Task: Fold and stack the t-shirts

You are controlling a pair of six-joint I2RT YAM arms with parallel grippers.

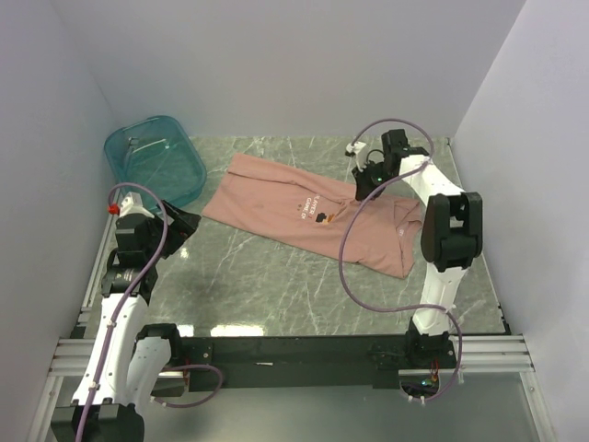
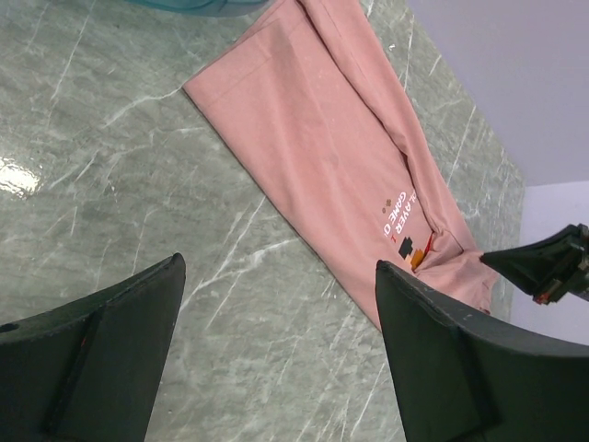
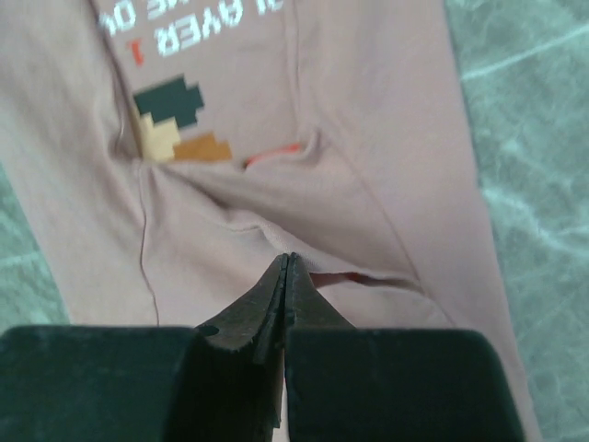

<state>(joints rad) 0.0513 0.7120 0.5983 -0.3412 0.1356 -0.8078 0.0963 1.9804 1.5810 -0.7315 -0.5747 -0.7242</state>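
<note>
a pink t-shirt (image 1: 294,198) lies flat on the green marble table (image 1: 276,276), 1 corner just beside the teal tub (image 1: 191,152). the shirt stretches away from the tub in a long strip. on it is a small blocky picture in dark, tan and orange squares. next to the picture are white letters, and "game o" and "ayer 1" can be read; the rest is lost in a fold. the right gripper (image 3: 287,262) is at the shirt end far from the tub, its pincer squeezed tight on a wrinkle of cloth just past the picture. the left gripper (image 2: 279,267) hangs over bare table near the tub, apart from the shirt, its pincer wide with nothing in it.
</note>
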